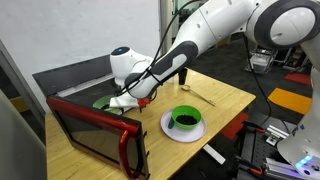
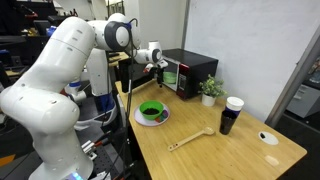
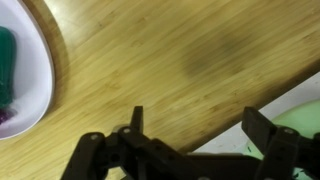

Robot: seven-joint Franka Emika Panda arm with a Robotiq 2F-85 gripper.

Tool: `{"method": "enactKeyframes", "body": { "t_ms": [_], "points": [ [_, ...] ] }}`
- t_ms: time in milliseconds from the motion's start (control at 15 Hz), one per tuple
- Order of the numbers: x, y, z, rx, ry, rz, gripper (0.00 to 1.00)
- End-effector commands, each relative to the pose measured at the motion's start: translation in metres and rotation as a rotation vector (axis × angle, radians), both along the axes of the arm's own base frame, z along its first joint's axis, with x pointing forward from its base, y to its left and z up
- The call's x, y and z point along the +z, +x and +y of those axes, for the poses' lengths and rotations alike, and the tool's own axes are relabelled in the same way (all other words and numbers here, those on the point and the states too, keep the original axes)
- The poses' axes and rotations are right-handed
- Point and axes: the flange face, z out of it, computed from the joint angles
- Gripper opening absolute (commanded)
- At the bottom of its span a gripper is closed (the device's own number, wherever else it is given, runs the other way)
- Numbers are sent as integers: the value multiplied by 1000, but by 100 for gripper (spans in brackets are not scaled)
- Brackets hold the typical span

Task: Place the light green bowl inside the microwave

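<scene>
The light green bowl (image 1: 103,100) shows as a pale green patch in the mouth of the microwave (image 1: 75,78), just behind its open red-trimmed door (image 1: 95,132). In the wrist view, part of the bowl (image 3: 298,122) sits on a white surface, right beside the right-hand finger (image 3: 266,128). My gripper (image 1: 131,98) hovers at the microwave's opening, next to the bowl. The gripper (image 3: 200,122) is open, and only wood and the white surface show between its fingers. From the other side, the gripper (image 2: 158,60) is at the front of the microwave (image 2: 192,70).
A darker green bowl (image 1: 184,119) sits on a white plate (image 1: 168,130) mid-table, also at the wrist view's left edge as the plate (image 3: 28,70). A wooden spoon (image 2: 190,140), a black cup (image 2: 230,116) and a small potted plant (image 2: 211,90) stand further along the table.
</scene>
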Motion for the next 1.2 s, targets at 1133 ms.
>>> {"method": "enactKeyframes", "body": {
  "t_ms": [1133],
  "points": [
    [5,34,3,20,-103,-175,100]
  ]
}}
